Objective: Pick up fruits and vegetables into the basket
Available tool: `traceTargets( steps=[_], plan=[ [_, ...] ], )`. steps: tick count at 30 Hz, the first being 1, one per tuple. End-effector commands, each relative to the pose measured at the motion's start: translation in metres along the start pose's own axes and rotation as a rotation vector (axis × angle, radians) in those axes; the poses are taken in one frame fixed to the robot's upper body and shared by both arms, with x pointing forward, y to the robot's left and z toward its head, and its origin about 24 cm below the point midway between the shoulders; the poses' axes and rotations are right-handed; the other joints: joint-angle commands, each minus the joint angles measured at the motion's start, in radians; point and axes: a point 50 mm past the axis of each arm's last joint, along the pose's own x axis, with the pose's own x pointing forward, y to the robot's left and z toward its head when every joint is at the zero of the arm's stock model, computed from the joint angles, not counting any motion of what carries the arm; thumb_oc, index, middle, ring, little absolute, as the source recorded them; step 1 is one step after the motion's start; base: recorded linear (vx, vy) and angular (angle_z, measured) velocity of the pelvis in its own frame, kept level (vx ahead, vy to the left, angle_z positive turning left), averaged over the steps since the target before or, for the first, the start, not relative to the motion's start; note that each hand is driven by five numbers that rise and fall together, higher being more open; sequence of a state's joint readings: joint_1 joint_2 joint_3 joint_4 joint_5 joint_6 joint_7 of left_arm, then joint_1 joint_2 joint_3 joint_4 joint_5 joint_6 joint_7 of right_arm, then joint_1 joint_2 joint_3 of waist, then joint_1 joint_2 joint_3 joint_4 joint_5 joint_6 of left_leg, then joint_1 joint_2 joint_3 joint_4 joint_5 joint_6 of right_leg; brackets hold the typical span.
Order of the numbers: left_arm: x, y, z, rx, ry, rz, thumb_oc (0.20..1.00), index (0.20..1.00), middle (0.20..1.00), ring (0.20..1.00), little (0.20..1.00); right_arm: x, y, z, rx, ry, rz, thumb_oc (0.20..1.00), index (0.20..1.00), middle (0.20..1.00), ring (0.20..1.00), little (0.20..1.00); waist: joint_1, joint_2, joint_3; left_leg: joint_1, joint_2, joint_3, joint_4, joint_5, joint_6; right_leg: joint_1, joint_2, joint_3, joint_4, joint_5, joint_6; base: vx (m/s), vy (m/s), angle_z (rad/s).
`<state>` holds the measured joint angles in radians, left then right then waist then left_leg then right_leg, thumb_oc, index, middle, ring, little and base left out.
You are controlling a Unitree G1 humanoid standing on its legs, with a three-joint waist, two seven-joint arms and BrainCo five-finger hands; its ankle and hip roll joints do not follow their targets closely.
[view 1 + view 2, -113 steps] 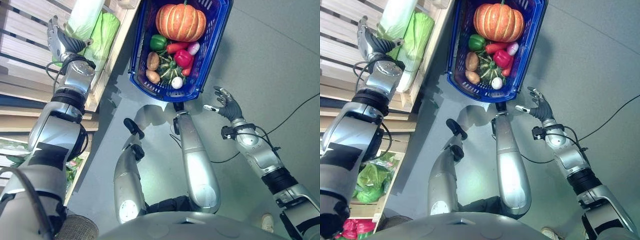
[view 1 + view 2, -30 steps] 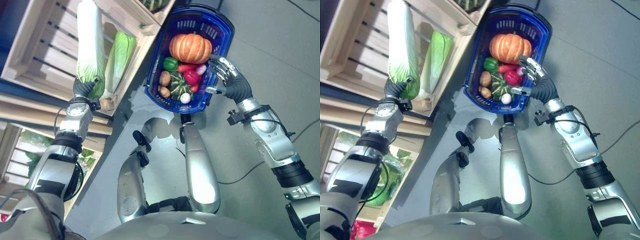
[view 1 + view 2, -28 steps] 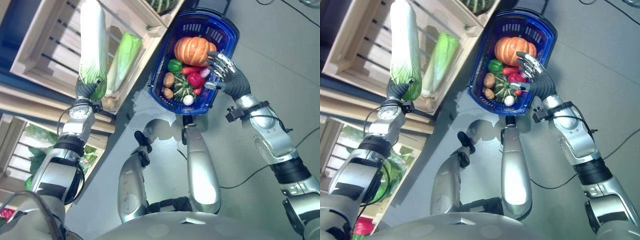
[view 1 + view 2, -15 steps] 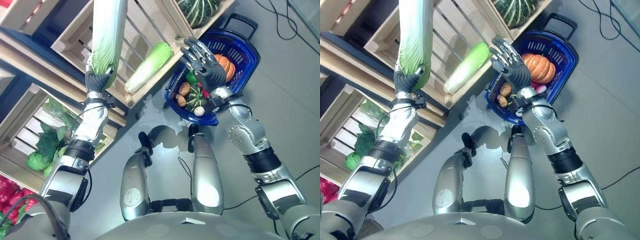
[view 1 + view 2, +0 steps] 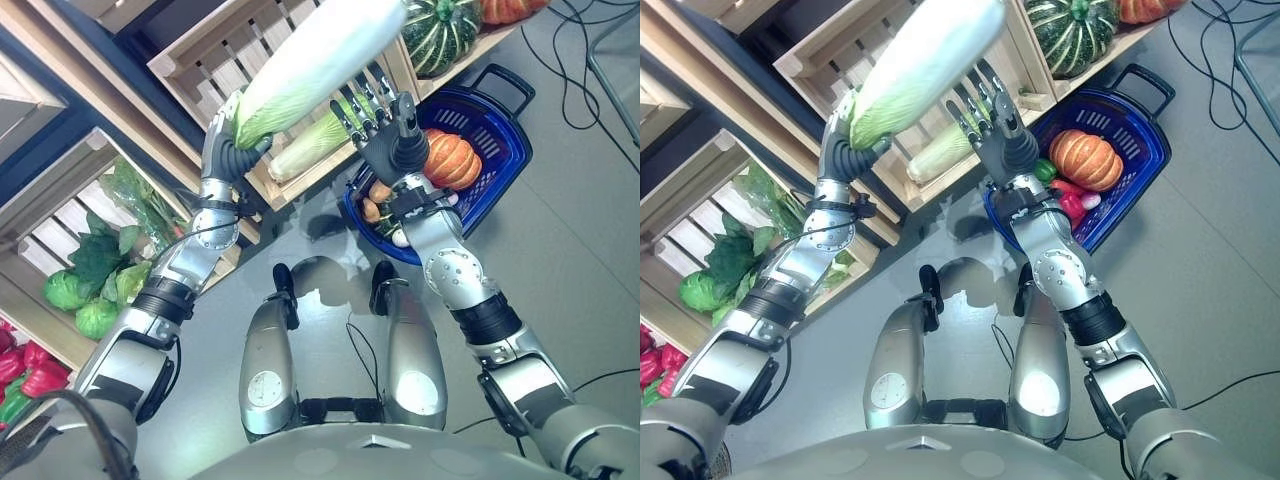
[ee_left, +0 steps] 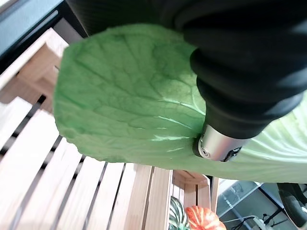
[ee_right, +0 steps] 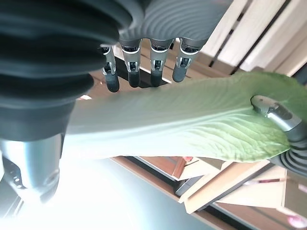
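1. Cabbage, a long pale-green napa head (image 5: pixel 310 70), looks bulky, soft-leaved and bruisable; it needs support along its length.
2. Left hand (image 5: pixel 228 150) clasps its leafy end, aloft before the wooden crate shelf (image 5: pixel 200 60).
3. Right hand (image 5: pixel 385 125) is spread just under it.
4. Compared with half a second ago, the cabbage has tipped from upright toward the blue plastic basket (image 5: pixel 510 140).

cabbages (image 5: pixel 310 65) x2 | basket (image 5: pixel 505 140) x1 | orange pumpkins (image 5: pixel 452 160) x2 | hands (image 5: pixel 385 135) x2
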<state>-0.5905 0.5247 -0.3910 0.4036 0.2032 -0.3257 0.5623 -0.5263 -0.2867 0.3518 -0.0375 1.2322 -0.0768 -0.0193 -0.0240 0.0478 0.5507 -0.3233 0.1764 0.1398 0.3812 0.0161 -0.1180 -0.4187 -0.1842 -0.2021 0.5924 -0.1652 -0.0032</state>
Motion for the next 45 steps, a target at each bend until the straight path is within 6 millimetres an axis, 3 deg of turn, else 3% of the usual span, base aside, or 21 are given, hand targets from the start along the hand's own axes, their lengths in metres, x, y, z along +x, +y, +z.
traceTargets(
  steps=[1, 16, 22, 26, 27, 28, 31, 33, 34, 35, 36, 41, 45],
  plan=[
    [0.017, 0.016, 0.043, 0.099, -0.283, 0.046, 0.2, 0.2, 0.2, 0.2, 0.2, 0.015, 0.029, 0.002, 0.124, -0.074, 0.09, 1.0, 1.0, 1.0, 1.0, 1.0, -0.002, -0.067, -0.058, 0.009, -0.039, 0.06, 0.088, -0.122, 0.064, 0.07, -0.021, -0.004, -0.101, 0.05, 0.055, 0.03, -0.034, 0.04],
    [0.017, 0.005, 0.06, 0.459, -0.51, 0.007, 0.2, 0.2, 0.2, 0.2, 0.2, 0.012, -0.013, -0.011, 0.134, 0.018, -0.251, 1.0, 1.0, 1.0, 1.0, 1.0, -0.001, -0.071, -0.058, 0.014, -0.038, 0.065, 0.082, -0.127, 0.059, 0.081, -0.023, -0.007, -0.118, 0.052, 0.064, 0.0, 0.001, 0.0],
    [0.02, 0.0, 0.059, 0.693, -0.526, -0.049, 0.2, 0.2, 0.2, 0.2, 0.2, 0.014, -0.019, -0.001, 0.005, -0.03, -0.342, 1.0, 1.0, 1.0, 1.0, 1.0, -0.005, -0.067, -0.057, 0.015, -0.042, 0.07, 0.073, -0.127, 0.055, 0.082, -0.027, -0.008, -0.131, 0.056, 0.071, -0.01, 0.026, 0.0],
    [0.015, -0.006, 0.059, 0.79, -0.559, -0.087, 0.2, 0.2, 0.2, 0.2, 0.2, 0.014, -0.016, 0.007, -0.004, -0.068, -0.3, 1.0, 1.0, 1.0, 1.0, 1.0, -0.007, -0.063, -0.051, 0.018, -0.046, 0.071, 0.067, -0.129, 0.056, 0.085, -0.03, -0.008, -0.141, 0.058, 0.077, -0.02, 0.025, -0.01],
    [0.013, -0.008, 0.06, 0.788, -0.573, -0.097, 0.2, 0.2, 0.2, 0.2, 0.2, 0.014, -0.014, 0.009, -0.009, -0.09, -0.28, 0.558, 0.558, 0.558, 0.558, 0.558, -0.007, -0.062, -0.05, 0.017, -0.046, 0.072, 0.066, -0.129, 0.055, 0.086, -0.031, -0.009, -0.144, 0.059, 0.078, -0.04, 0.022, -0.01],
    [0.008, -0.011, 0.063, 0.787, -0.605, -0.113, 0.2, 0.2, 0.2, 0.2, 0.2, 0.015, -0.011, 0.014, -0.01, -0.125, -0.251, 0.2, 0.2, 0.2, 0.2, 0.2, -0.005, -0.06, -0.047, 0.016, -0.046, 0.073, 0.066, -0.13, 0.056, 0.085, -0.032, -0.01, -0.145, 0.059, 0.079, 0.0, 0.0, 0.0],
    [0.001, -0.016, 0.064, 0.763, -0.635, -0.158, 0.2, 0.2, 0.2, 0.2, 0.2, 0.014, -0.01, 0.021, -0.034, -0.181, -0.235, 0.2, 0.2, 0.2, 0.2, 0.2, -0.002, -0.057, -0.045, 0.013, -0.047, 0.071, 0.068, -0.132, 0.053, 0.083, -0.036, -0.013, -0.143, 0.06, 0.082, 0.0, 0.0, 0.0],
    [-0.005, -0.021, 0.064, 0.716, -0.626, -0.202, 0.451, 0.451, 0.451, 0.451, 0.451, 0.014, -0.01, 0.03, -0.07, -0.254, -0.235, 0.2, 0.2, 0.2, 0.2, 0.2, 0.001, -0.052, -0.043, 0.011, -0.047, 0.072, 0.069, -0.132, 0.054, 0.08, -0.037, -0.014, -0.141, 0.062, 0.084, 0.0, 0.0, 0.0],
    [-0.008, -0.023, 0.062, 0.68, -0.603, -0.24, 0.693, 0.693, 0.693, 0.693, 0.693, 0.013, -0.011, 0.038, -0.089, -0.314, -0.238, 0.2, 0.2, 0.2, 0.2, 0.2, 0.001, -0.049, -0.04, 0.009, -0.047, 0.073, 0.07, -0.135, 0.055, 0.077, -0.039, -0.014, -0.14, 0.062, 0.085, 0.0, 0.0, 0.0],
    [-0.008, -0.024, 0.062, 0.672, -0.597, -0.247, 0.771, 0.771, 0.771, 0.771, 0.771, 0.013, -0.011, 0.039, -0.092, -0.321, -0.238, 0.2, 0.2, 0.2, 0.2, 0.2, 0.001, -0.048, -0.04, 0.009, -0.047, 0.073, 0.071, -0.135, 0.055, 0.076, -0.039, -0.014, -0.14, 0.062, 0.085, -0.03, -0.004, 0.04],
    [-0.008, -0.026, 0.058, 0.625, -0.523, -0.296, 1.0, 1.0, 1.0, 1.0, 1.0, 0.011, -0.011, 0.048, -0.106, -0.384, -0.24, 0.2, 0.2, 0.2, 0.2, 0.2, -0.002, -0.046, -0.036, 0.003, -0.045, 0.074, 0.074, -0.136, 0.055, 0.068, -0.039, -0.012, -0.135, 0.062, 0.087, -0.03, 0.001, 0.04],
    [-0.006, -0.023, 0.041, 0.577, -0.361, -0.312, 1.0, 1.0, 1.0, 1.0, 1.0, 0.004, -0.012, 0.076, -0.218, -0.541, -0.286, 0.2, 0.2, 0.2, 0.2, 0.2, -0.019, -0.038, -0.031, -0.022, -0.042, 0.079, 0.082, -0.139, 0.059, 0.029, -0.033, 0.003, -0.113, 0.058, 0.091, -0.04, 0.018, -0.02],
    [-0.002, -0.008, 0.016, 0.61, -0.219, -0.248, 1.0, 1.0, 1.0, 1.0, 1.0, -0.011, -0.021, 0.108, -0.333, -0.676, -0.361, 0.2, 0.2, 0.2, 0.2, 0.2, -0.043, -0.031, -0.031, -0.043, -0.039, 0.091, 0.085, -0.138, 0.061, -0.009, -0.028, 0.022, -0.091, 0.052, 0.092, -0.03, 0.033, -0.09]
  ],
)
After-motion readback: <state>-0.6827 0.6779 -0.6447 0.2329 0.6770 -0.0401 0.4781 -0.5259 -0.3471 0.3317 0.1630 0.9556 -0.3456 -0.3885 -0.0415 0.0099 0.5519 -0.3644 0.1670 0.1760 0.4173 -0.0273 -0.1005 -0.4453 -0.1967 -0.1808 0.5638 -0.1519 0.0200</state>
